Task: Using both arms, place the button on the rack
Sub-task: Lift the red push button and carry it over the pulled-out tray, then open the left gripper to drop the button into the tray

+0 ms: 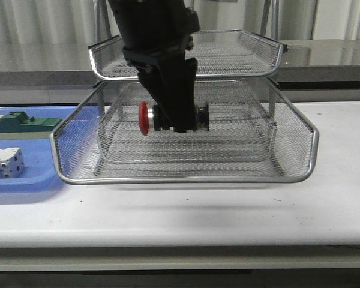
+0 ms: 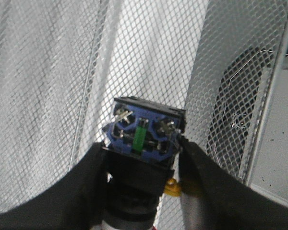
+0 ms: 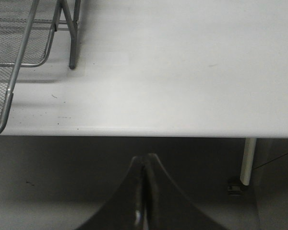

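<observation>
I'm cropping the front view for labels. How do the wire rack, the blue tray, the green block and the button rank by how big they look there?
1. the rack, by far.
2. the blue tray, partly cut off at the picture's edge and hidden behind the rack.
3. the green block and the button: too close to rank, since the left gripper covers much of the button.

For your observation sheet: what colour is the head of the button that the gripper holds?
Red. The button shows its head best in the front view, left of the left gripper.
</observation>
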Robot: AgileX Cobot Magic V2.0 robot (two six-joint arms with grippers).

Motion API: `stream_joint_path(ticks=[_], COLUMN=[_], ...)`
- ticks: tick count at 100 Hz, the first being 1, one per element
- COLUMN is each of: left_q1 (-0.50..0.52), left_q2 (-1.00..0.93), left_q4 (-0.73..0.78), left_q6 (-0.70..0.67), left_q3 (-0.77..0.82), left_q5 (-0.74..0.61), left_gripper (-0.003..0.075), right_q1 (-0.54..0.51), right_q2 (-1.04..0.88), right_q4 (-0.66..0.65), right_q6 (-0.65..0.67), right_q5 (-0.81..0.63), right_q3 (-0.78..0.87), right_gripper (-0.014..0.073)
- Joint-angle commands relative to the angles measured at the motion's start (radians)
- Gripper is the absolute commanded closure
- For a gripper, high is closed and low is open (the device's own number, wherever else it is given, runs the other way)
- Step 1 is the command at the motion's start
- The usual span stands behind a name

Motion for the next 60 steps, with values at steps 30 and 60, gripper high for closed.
stream_joint_path(ticks=[30, 60], left_q1=[-0.01, -0.01], left_q2=[-0.041, -0.041], left_q4=[-0.02, -0.02], left_q6=[-0.009, -0.012], left_q3=[-0.022, -0.022], left_q5=[-0.042, -0.042], left_gripper=[0.0428, 0.0237], right_q1=[0.0, 0.0], right_q2=[0.002, 0.002], right_q4=[-0.014, -0.014], right_q6=[-0.004, -0.004], right_q5=[-0.058, -0.058], right_q3=[-0.034, -0.034], right_gripper=[0.0662, 0.0662])
